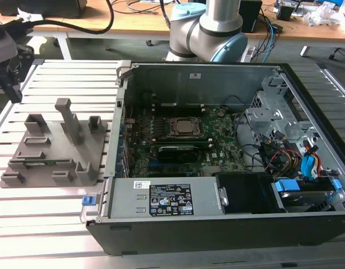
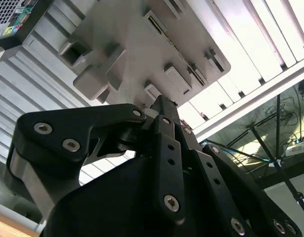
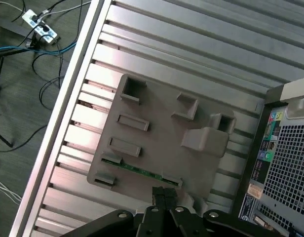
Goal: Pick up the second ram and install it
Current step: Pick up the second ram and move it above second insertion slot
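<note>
We see the end effector (image 3: 164, 191) clenched on nothing, hanging above the grey fixture (image 3: 157, 133), nearest the edge slot where the second ram (image 3: 141, 171) sits. Bare slatted table (image 3: 191, 44) lies open around the fixture. The computer case (image 1: 217, 230) beside it carries labels (image 1: 171, 199) whose print we cannot make out.

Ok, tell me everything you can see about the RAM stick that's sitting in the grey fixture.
The second ram is a thin, long green board strip seated on edge in a slot along one side of the grey fixture, on the slatted table. Just its narrow edge shows, so chips cannot be made out. The hand hangs near one end, not gripping it.
</note>
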You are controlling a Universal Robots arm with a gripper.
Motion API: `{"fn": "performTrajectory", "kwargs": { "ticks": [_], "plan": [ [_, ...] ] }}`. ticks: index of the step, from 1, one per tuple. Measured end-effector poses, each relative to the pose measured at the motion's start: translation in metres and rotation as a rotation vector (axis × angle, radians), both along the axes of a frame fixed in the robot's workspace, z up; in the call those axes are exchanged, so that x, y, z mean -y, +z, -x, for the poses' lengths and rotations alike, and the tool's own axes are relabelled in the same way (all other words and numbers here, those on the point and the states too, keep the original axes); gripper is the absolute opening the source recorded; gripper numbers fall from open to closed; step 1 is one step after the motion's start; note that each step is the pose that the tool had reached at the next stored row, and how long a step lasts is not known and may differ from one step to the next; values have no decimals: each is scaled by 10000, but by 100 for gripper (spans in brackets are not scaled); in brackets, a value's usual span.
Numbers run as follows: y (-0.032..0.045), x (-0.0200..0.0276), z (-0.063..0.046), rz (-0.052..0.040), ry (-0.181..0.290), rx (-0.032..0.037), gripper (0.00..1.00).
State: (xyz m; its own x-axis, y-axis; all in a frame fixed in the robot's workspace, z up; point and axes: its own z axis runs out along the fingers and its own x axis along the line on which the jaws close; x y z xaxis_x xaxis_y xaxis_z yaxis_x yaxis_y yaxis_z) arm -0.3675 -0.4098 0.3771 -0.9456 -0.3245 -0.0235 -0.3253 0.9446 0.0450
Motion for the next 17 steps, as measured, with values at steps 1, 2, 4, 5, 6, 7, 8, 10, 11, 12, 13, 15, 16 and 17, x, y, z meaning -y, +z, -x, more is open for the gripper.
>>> {"fn": "performTrajectory", "kwargs": {
  "ticks": [1, 2, 4, 5, 6, 7, 8, 10, 11, 12, 13, 15, 16, 17],
  "plan": [
    [0, 0, 0, 0, 221, 0, 11],
    [0, 0, 0, 1, 364, 0, 11],
    [0, 0, 0, 1, 610, 0, 11],
    [0, 0, 0, 1, 732, 0, 11],
    [0, 0, 0, 0, 887, 0, 11],
    [0, 0, 0, 0, 1047, 0, 11],
    [0, 0, 0, 1, 1247, 0, 11],
    [0, 0, 0, 0, 1515, 0, 11],
    [0, 0, 0, 1, 1664, 0, 11],
    [0, 0, 0, 1, 1860, 0, 11],
    [0, 0, 0, 0, 2076, 0, 11],
    [0, 0, 0, 1, 2396, 0, 11],
    [0, 0, 0, 0, 2514, 0, 11],
    [0, 0, 0, 1, 2584, 0, 11]
  ]
}}
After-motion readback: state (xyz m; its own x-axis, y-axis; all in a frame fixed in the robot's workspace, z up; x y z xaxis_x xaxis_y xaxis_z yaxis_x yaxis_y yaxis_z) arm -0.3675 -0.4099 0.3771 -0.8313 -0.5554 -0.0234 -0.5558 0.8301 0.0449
